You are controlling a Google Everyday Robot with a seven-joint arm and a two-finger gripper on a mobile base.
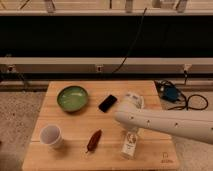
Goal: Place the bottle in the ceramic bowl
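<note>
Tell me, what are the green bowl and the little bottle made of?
The green bowl looks like glazed ceramic: smooth green coating with a darker rim. The bottle seems to be white plastic with a pale label, probably paper; I can't be sure. The gripper is over the wooden table, behind the bottle, right of the bowl.

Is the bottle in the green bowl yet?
No: the bottle lies on the wooden board near its front edge, in front of the gripper, while the ceramic bowl at the far left is empty.
</note>
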